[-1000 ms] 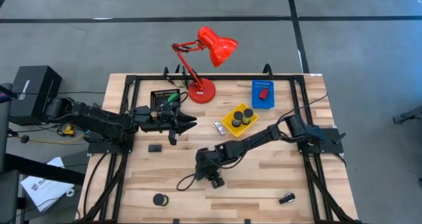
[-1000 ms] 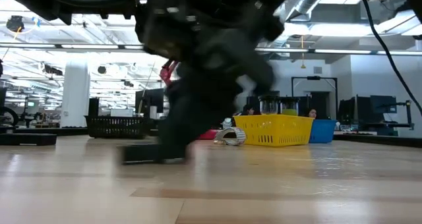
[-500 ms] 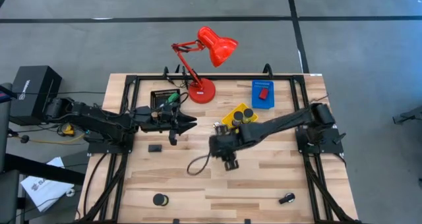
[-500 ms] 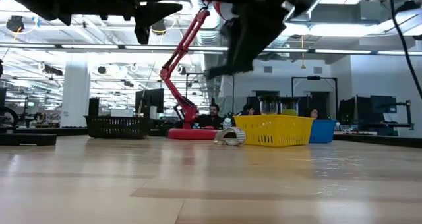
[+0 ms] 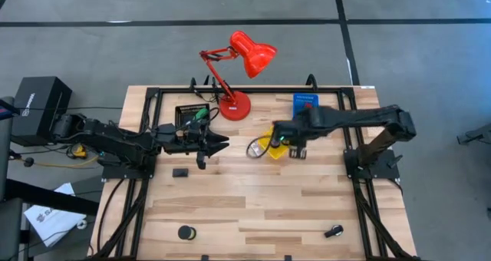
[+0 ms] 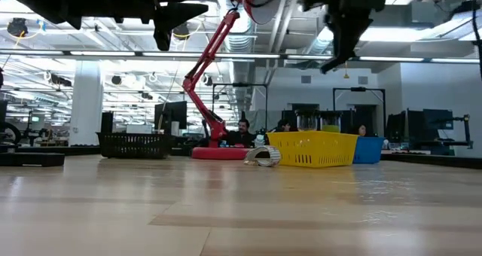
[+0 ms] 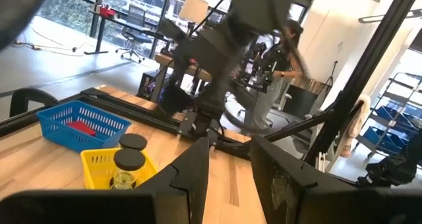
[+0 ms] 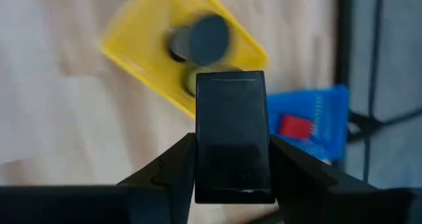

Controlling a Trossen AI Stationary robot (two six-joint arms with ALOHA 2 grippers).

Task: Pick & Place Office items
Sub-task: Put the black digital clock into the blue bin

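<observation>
Right wrist view | right pincer (image 8: pixel 232 159) grips flat matte-black rectangular block (image 8: pixel 232 135)

We see two dark, jointed arms, the left arm (image 5: pixel 115 136) and the right arm (image 5: pixel 360 119), each on a black frame base, trailing thin black cables, ending in matte black fingers (image 8: pixel 158 174).

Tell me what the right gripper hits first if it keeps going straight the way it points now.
Probably the yellow tray. The right gripper, shut on a black block, points down at the tray's capped cylinders. How high it hangs above them is unclear.
</observation>
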